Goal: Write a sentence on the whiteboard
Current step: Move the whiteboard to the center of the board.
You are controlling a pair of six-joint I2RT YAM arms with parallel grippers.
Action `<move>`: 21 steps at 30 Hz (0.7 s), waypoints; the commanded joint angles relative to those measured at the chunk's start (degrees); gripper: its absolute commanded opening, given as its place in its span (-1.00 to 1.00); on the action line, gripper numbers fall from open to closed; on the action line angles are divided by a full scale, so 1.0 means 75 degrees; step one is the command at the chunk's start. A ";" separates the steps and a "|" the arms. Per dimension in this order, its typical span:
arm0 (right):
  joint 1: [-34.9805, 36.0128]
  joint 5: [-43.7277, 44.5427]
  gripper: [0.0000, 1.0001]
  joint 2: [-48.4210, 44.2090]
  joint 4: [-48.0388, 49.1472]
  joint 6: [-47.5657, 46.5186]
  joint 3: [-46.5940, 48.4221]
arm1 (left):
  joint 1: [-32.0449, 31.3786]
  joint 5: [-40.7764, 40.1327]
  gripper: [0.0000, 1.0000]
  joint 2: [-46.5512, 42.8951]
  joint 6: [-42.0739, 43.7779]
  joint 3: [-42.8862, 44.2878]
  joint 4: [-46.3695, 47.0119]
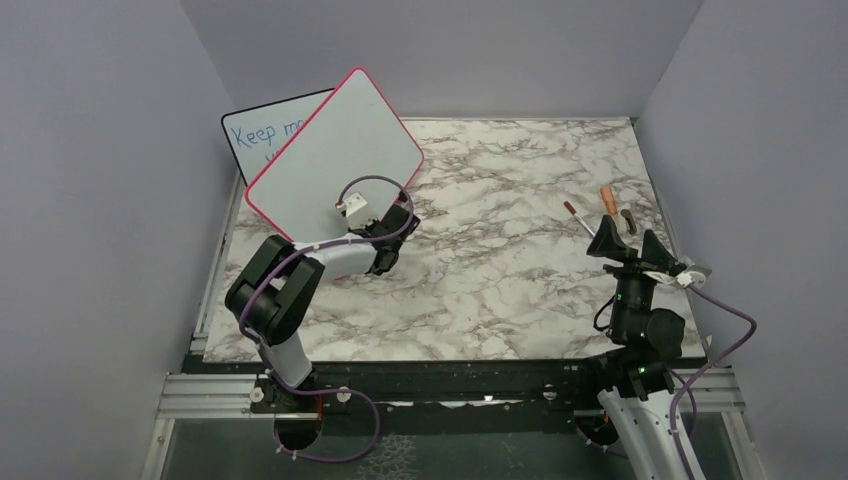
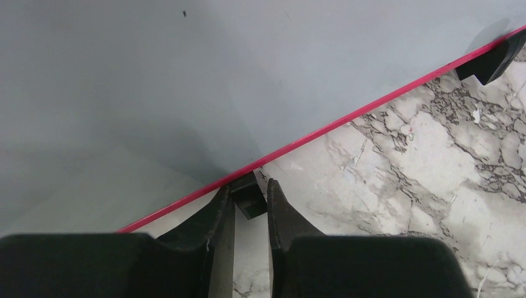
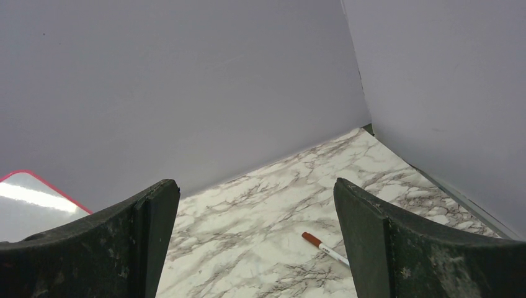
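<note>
The whiteboard, with its red-pink frame, stands tilted up at the back left. Its face is blank in every view, so no reddish-brown sentence shows. My left gripper is at the board's lower right edge. In the left wrist view the board fills the upper left, and my gripper is shut on one of its small black feet. My right gripper is wide open and empty at the right, raised over the table. A corner of the board shows at the left of the right wrist view.
A smaller black-framed board with blue writing leans behind the whiteboard. A white marker with a red-brown cap lies just beyond my right gripper and shows in its wrist view. An orange piece and a dark piece lie beside it. Grey walls surround the marble table.
</note>
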 commanded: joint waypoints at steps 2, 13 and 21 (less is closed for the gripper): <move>0.0067 0.0131 1.00 -0.0051 0.0179 -0.0041 0.0011 | -0.0144 0.2105 -1.00 -0.0136 0.1866 -0.0340 0.1173; 0.0069 0.0100 1.00 -0.0003 0.0160 -0.0088 0.0023 | -0.0955 0.3086 -1.00 0.0061 0.3169 0.0185 0.1626; 0.0066 0.0065 1.00 0.0052 0.0120 -0.0102 0.0046 | -0.1575 0.3376 -1.00 0.0402 0.3464 0.0633 0.1615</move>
